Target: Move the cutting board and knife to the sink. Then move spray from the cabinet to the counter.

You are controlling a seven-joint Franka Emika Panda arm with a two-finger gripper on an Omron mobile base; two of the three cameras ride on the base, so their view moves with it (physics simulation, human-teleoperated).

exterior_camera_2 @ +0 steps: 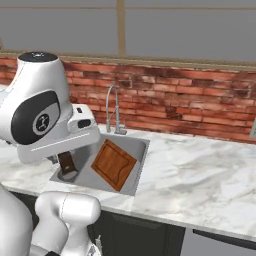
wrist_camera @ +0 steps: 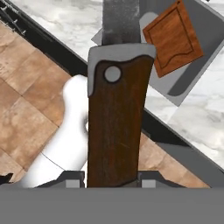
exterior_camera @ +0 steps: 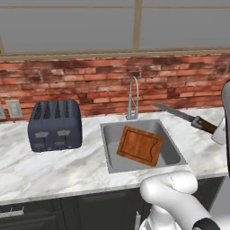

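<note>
Your left base view shows the toaster (exterior_camera: 55, 124) on the worktop (exterior_camera: 54, 166) and the cutting board (exterior_camera: 140, 146) in the sink (exterior_camera: 109, 148). Your hand view shows the tool (wrist_camera: 111, 178) clamped on the knife (wrist_camera: 117, 127) handle above.

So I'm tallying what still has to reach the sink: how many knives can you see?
1. The knife is held by its brown handle in the gripper, in the air in front of the sink. Others could be hidden.
</note>
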